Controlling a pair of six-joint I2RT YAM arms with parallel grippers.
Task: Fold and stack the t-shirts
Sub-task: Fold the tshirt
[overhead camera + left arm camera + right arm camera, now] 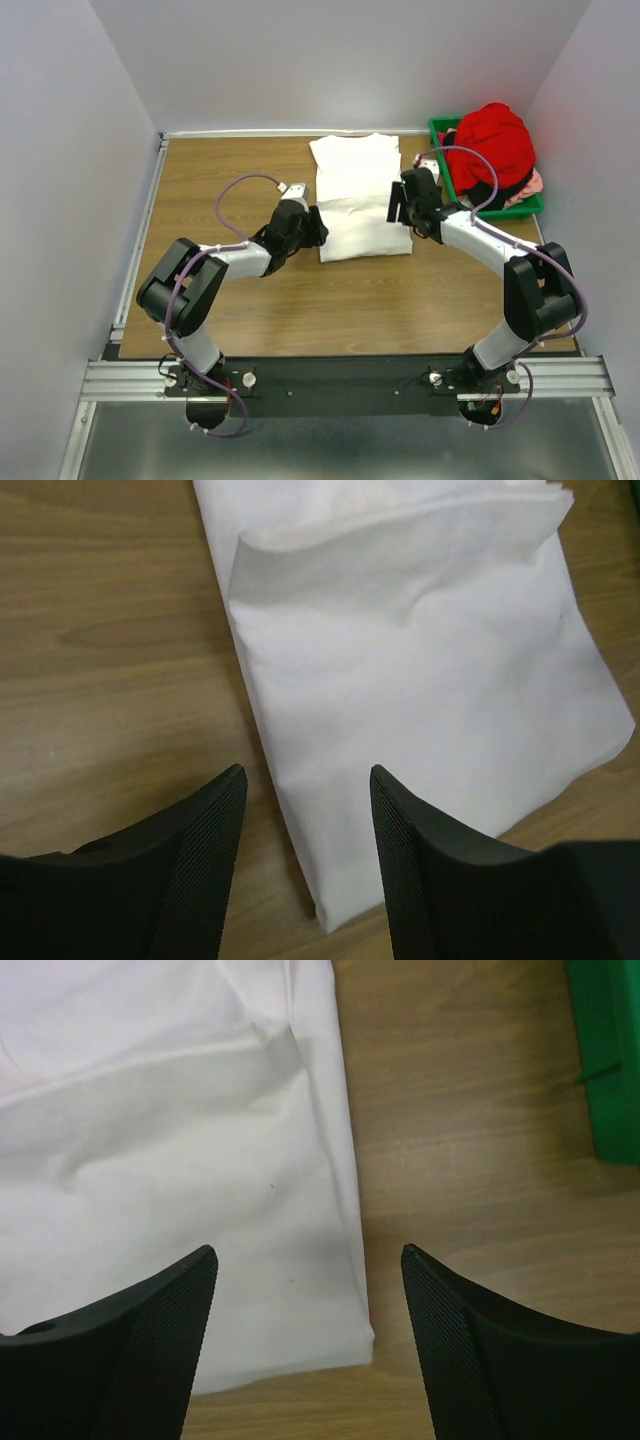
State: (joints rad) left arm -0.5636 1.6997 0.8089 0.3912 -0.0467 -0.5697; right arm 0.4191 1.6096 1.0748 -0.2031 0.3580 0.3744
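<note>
Pale grey walls close in a brown wooden surface (230, 310) on three sides. The two arms reach from the near edge toward the middle, the left arm (190, 285) bent from the left and the right arm (520, 280) bent from the right.

The white t-shirt (355, 195) lies flat at the far centre of the surface. It is folded into a long rectangle, and a second layer lies over its near half (the edge of this layer shows well in the left wrist view (420, 640)).

A green bin (530, 207) stands at the far right corner, just beside the white t-shirt but apart from it. The red t-shirt (495, 140) sits in the bin as a high heap, and a little pink cloth (535, 183) shows under it at the right side.

The left pincer (315, 225) is at the near left corner of the white t-shirt. Its jaws stand apart and hold nothing; in its own view (305, 780) the left edge of the cloth runs between the fingers. The right pincer (400, 205) is at the right edge of the t-shirt. Its jaws are also wide apart and hold nothing, over the near right corner of the cloth (308, 1255), with bare wood and a part of the bin (605, 1060) to the right.
</note>
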